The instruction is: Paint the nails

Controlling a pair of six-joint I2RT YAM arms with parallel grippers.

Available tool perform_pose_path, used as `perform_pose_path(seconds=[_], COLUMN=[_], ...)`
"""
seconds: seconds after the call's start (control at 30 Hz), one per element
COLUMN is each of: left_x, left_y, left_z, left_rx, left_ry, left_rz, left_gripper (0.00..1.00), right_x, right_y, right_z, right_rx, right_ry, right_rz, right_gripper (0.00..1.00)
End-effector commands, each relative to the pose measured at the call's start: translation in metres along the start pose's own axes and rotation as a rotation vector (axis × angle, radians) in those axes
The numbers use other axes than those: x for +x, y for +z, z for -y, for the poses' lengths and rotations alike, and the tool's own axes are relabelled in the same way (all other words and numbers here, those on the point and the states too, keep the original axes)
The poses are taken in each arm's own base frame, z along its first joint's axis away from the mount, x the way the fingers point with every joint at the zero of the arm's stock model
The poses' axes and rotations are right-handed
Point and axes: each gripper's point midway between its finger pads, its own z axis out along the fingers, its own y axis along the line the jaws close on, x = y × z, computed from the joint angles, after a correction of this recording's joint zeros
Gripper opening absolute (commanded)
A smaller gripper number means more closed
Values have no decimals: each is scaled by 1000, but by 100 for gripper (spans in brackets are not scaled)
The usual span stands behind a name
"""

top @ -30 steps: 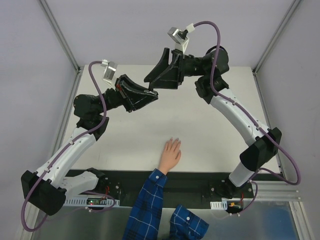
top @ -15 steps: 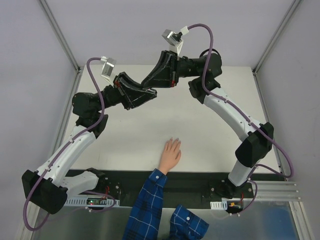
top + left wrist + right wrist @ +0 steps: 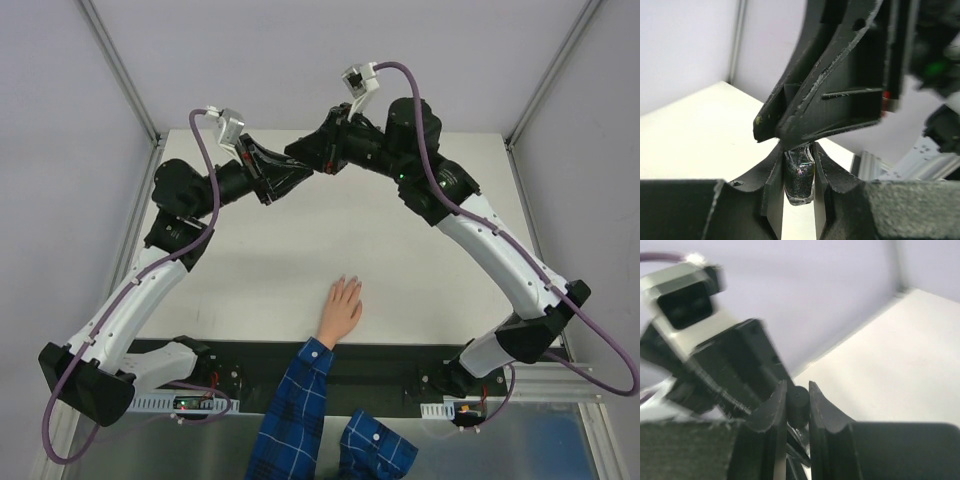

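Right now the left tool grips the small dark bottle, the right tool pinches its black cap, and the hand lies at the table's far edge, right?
No. The top view shows the light-skinned hand in the blue plaid sleeve lying at the white table's near edge; the rest is right.

Nails [image 3: 347, 284] too small to discern; bottle [image 3: 799, 177] top hidden; sleeve [image 3: 292, 415] cut off.

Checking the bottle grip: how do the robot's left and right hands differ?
The left hand clamps the dark bottle by its body; the right hand pinches its black cap. The left hand reaches in from the left, the right hand from the right. Both are shut on one bottle.
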Motion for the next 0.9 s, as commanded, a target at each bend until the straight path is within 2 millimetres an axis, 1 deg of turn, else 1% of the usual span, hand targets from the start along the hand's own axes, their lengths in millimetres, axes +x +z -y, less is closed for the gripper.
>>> perform_pose_path(seconds=[0.0,0.03,0.07,0.1,0.13,0.2,0.23,0.27,0.3,0.33,0.37,0.4,0.43,0.47,0.5,0.53,0.57,0.6,0.63,0.67,0.7,0.73,0.77,0.8,0.83,0.87], left_x=[-57,-58,-59,-62,-63,-62,-61,-60,-59,-56,-55,-52,-48,-46,-39,-36,-29,-28,-21,-19,-20,-17,-12,-12,-12,-12], left_y=[12,14,19,20,22,23,24,23,22,22,18,17,15,10,7,4,-1,-4,-6,-11,-13,-16,-19,-21,-24,-26], left_z=[-20,-23,-25,-30,-31,-30,-31,-29,-27,-21,-17,-14,-9,-2,-1,3,14,19,24,39,49,56,66,72,77,80], left_rx=[-156,-170,-175,-203,-207,-208,-211,-204,-196,-170,-165,-154,-132,-117,-111,-96,-51,-29,-3,64,115,148,200,228,247,263], left_ry=[261,268,269,264,259,254,249,234,230,227,220,218,217,216,203,186,174,164,124,118,119,79,67,40,35,31], left_rz=[185,191,193,206,209,211,211,211,206,193,181,168,144,133,109,100,80,76,60,45,50,40,16,18,23,24], left_gripper=[0,0,0,0,0,0,0,0,0,0,0,0,0,0,0,0,0,0,0,0,0,0,0,0,0,0], right_x=[17,24,7,10,4,-2,-3,-5,-5,-8,-11,-14,-21,-19,-20,-24,-16,-20,-13,-15,-19,-11,-24,-26,-20,-31], right_y=[-73,-61,-51,-56,-56,-56,-56,-55,-48,-47,-48,-48,-58,-57,-62,-70,-70,-75,-77,-80,-82,-82,-81,-82,-77,-77], right_z=[71,52,39,44,37,33,31,29,19,14,11,7,-1,-18,-12,-26,-51,-48,-50,-69,-65,-62,-71,-78,-74,-86], right_rx=[822,795,780,851,854,844,832,813,731,678,635,574,524,386,353,261,77,30,-29,-154,-169,-196,-280,-320,-353,-450], right_ry=[-150,-195,-222,-262,-280,-276,-276,-285,-318,-346,-404,-411,-419,-436,-438,-446,-446,-460,-446,-450,-416,-383,-402,-323,-261,-299], right_rz=[-76,-96,-65,-98,-89,-70,-61,-56,-64,-73,-93,-106,-94,-117,-128,-118,-142,-141,-159,-140,-125,-134,-75,-65,-73,-27], right_gripper=[0,0,0,1,1,1,6,16,28,47,53,60,71,78,84,95,100,97,97,96,96,96,96,96,97,97])
